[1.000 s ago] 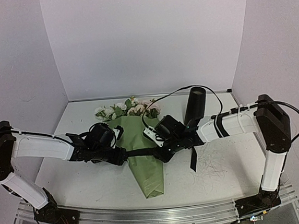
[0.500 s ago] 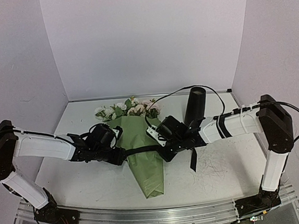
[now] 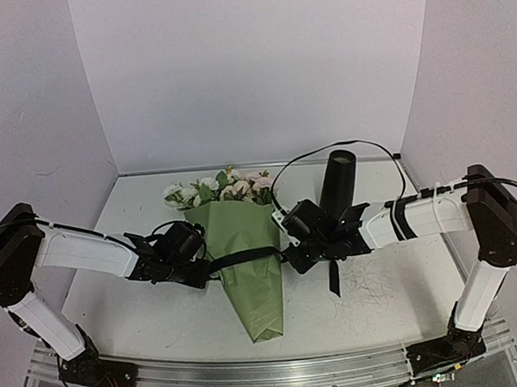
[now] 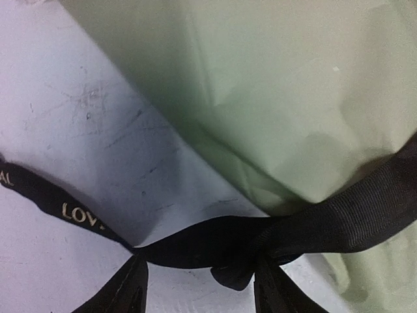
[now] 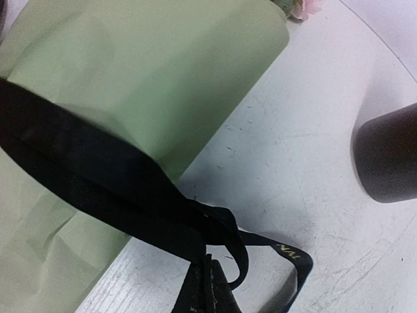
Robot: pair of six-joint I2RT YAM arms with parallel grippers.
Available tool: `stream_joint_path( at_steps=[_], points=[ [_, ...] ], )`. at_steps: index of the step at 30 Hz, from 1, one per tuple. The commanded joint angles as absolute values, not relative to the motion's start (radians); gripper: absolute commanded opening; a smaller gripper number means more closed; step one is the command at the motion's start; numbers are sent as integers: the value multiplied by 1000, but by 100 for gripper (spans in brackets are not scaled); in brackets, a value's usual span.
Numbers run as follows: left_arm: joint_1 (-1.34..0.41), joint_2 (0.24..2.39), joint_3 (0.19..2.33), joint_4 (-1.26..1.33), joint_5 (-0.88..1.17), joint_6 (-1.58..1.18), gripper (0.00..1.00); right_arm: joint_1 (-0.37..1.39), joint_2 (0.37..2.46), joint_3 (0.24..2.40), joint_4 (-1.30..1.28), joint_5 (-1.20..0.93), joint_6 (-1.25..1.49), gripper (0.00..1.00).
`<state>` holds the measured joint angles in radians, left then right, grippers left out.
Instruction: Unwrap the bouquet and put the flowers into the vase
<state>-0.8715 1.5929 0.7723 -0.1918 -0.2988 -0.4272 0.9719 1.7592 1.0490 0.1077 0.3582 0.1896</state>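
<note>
- We saw the right claw point(image 3: 293, 259) pinched together on the black ribbon point(image 3: 246, 259), gripping it just off the right edge of the bouquet point(image 3: 251, 298).
- A loose ribbon end with gold lettering lay on the worktop point(image 3: 125, 223) just to that claw's right, trailing toward the near edge.
- The left claw point(image 3: 209, 270) had its fingers point(image 4: 130, 290) apart, with the tips down by the worktop just off the bouquet's left edge.
- The bunched part of the ribbon sat between those fingers, and we could not tell whether either one pressed on it.
- Another lettered strand trailed away from the left claw across the worktop.
- The ribbon ran straight from one claw to the other, across the green paper cone.
- The bouquet lay flat between the two claws, with its pointed end nearer than both and its open end beyond them.
- The flowers point(image 3: 217, 188), pink and white with green leaves, spilled from the cone beyond the claws.
- The vase point(image 3: 337, 185) stood upright just beyond the right claw and slightly to its right, apart from the bouquet.
</note>
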Motion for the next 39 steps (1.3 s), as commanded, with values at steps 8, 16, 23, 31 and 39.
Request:
stream_joint_path(
  at_steps=[8,16,23,31,39],
  points=[
    [-869,1607,788,-322,-456,-542,40,831,1688,966,58,414,397,3],
    [-851,1572,798,-382,-474,-555,38,817,1675,943,77,307,325,29],
    [-851,1465,828,-340,-304,-406,47,825,1590,933,145,3,144,59],
    [-851,1324,824,-185,-75,-290,63,873,1563,950,202,-164,82,55],
    [-851,1469,973,-169,74,-198,60,916,1684,1039,204,-127,124,42]
  ],
)
